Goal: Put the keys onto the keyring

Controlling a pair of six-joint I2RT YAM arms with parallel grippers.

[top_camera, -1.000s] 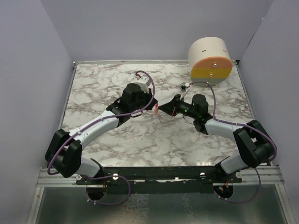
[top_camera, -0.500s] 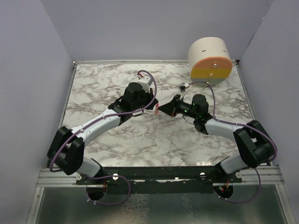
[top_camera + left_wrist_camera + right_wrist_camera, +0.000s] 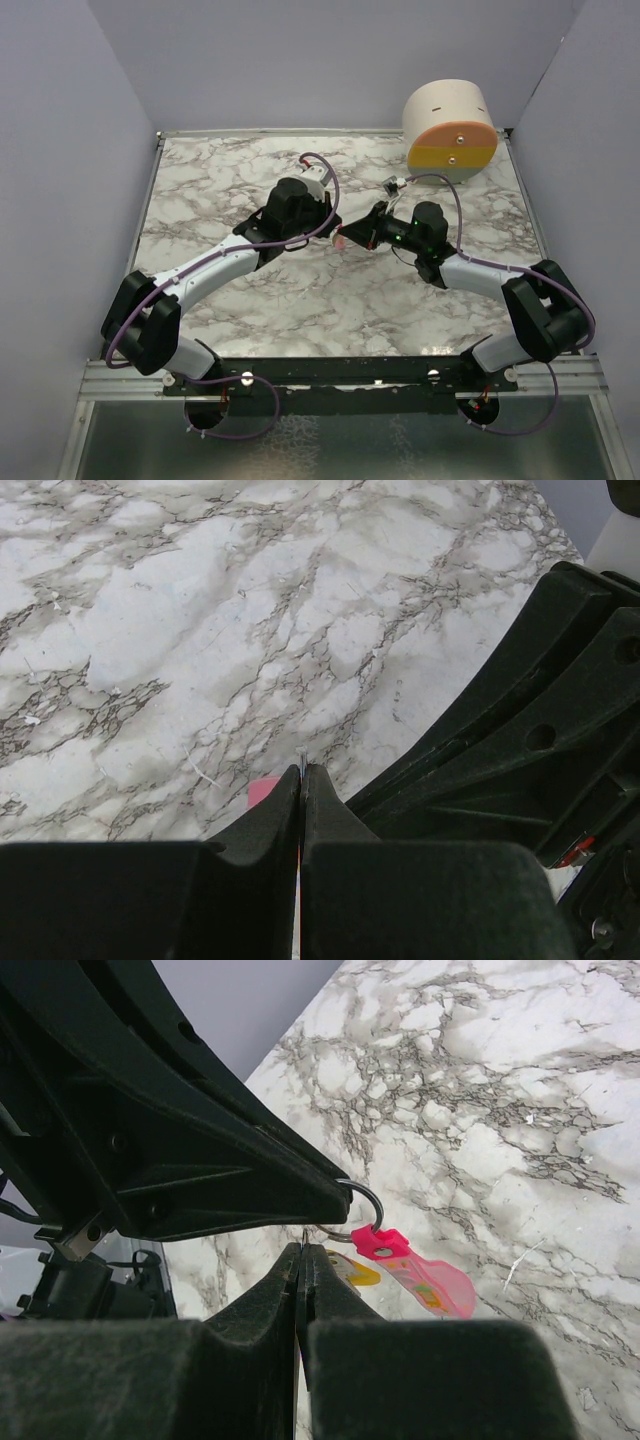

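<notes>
My two grippers meet tip to tip over the middle of the table. My left gripper [image 3: 330, 226] is shut on the thin metal keyring [image 3: 366, 1198]; only a sliver of wire shows at its tips [image 3: 301, 756]. The elongated pink key [image 3: 422, 1277] hangs on the ring by its head, and a bit of it shows in the left wrist view [image 3: 262, 791]. My right gripper [image 3: 303, 1245] is shut on a thin metal sliver, apparently the ring's lower wire. The yellow-headed key [image 3: 352, 1269] sits just behind its right finger, half hidden. I cannot tell whether it is on the ring.
A big cream, orange, yellow and grey cylinder [image 3: 451, 130] lies at the back right corner. Grey walls close the marble table [image 3: 220, 180] on the left, back and right. Both arms stretch from the near edge to the centre.
My left wrist has shifted slightly to the right, toward the right gripper. The pink key has moved a little right with it. The right arm has hardly moved.
</notes>
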